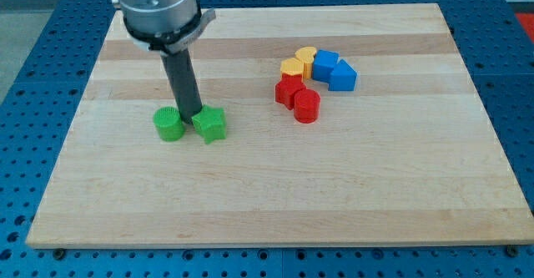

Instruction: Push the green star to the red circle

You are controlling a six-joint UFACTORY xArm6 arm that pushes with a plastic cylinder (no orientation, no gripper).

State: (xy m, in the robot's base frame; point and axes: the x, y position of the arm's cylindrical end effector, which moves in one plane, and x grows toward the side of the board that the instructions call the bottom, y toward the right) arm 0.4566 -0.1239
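Note:
The green star [210, 125] lies on the wooden board's left half. A green circle [169, 125] sits just to its left. My tip [190, 115] stands between the two green blocks, at their upper edges, touching or nearly touching the star's upper left. The red circle [307, 106] lies right of the board's middle, well to the right of the star.
A red star-like block [289, 90] touches the red circle's upper left. Above them sit an orange block [292, 68], a yellow heart [305, 57], a blue block [324, 63] and a blue triangle [342, 77]. The board [275, 194] rests on a blue pegboard surface.

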